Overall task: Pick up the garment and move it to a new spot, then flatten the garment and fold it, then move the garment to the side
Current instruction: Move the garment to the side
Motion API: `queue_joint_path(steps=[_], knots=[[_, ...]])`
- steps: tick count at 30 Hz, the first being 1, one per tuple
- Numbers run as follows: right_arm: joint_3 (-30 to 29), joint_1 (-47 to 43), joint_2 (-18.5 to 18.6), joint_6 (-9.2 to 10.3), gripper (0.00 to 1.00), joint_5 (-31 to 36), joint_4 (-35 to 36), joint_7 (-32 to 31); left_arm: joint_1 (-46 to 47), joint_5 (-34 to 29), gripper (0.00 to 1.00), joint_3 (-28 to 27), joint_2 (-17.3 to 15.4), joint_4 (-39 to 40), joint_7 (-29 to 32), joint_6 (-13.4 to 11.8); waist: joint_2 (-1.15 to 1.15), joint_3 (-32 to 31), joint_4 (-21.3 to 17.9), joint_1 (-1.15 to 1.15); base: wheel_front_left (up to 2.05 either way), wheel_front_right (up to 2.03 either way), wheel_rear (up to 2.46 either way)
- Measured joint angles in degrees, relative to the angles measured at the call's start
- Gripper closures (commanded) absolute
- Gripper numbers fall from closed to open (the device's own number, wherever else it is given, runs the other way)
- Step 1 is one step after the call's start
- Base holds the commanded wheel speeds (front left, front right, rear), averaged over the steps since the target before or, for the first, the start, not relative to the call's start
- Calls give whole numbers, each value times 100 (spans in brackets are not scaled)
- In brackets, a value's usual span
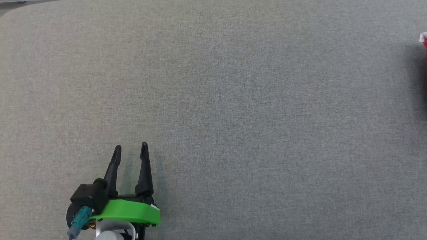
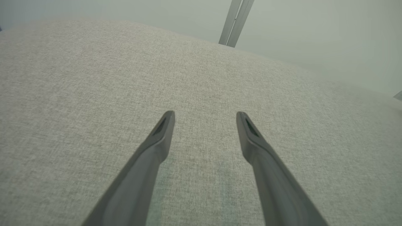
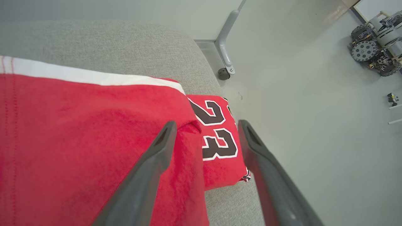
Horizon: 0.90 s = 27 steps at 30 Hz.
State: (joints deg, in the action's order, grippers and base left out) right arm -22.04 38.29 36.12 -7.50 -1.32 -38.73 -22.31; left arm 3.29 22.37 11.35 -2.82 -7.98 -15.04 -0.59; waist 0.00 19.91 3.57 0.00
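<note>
Left claw (image 1: 131,145) spread; right claw (image 3: 207,123) spread

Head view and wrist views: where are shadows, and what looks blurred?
Head view: even soft light, faint shadow beside the left gripper, darker shadow by the garment at the right edge. Left wrist view: far background hazy. Right wrist view: garment print sharp.

text: "23" | black digits, white outline | on red jersey (image 3: 94,141) | at the bench corner (image 3: 176,47)
</note>
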Motion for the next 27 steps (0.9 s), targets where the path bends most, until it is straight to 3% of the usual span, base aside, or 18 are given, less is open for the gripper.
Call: queue_joint_path(steps=[5,13,18,21,27], knots=[[-267,-191,-524,1,0,196,332,1063,-270,-56,0,-264,0,56,0,-41,0,-241,-6,0,0,0,0],[482,-1491,-1838,-2,0,101,1720,2329,-1047,-453,0,-1022,-1,109,0,119,0,-971,-88,0,0,0,0],[895,-2560,-2786,-2,0,233,2135,3087,-1474,-622,0,-1318,-2,-21,0,216,0,-1557,-156,0,0,0,0],[1011,-3111,-3090,-2,0,188,2194,3455,-1451,-742,0,-1244,-4,-8,0,385,0,-1849,-195,0,0,0,0],[1198,-4118,-3293,-1,0,140,2097,3708,-1218,-835,0,-892,0,-176,0,665,0,-2297,-177,0,0,0,0]])
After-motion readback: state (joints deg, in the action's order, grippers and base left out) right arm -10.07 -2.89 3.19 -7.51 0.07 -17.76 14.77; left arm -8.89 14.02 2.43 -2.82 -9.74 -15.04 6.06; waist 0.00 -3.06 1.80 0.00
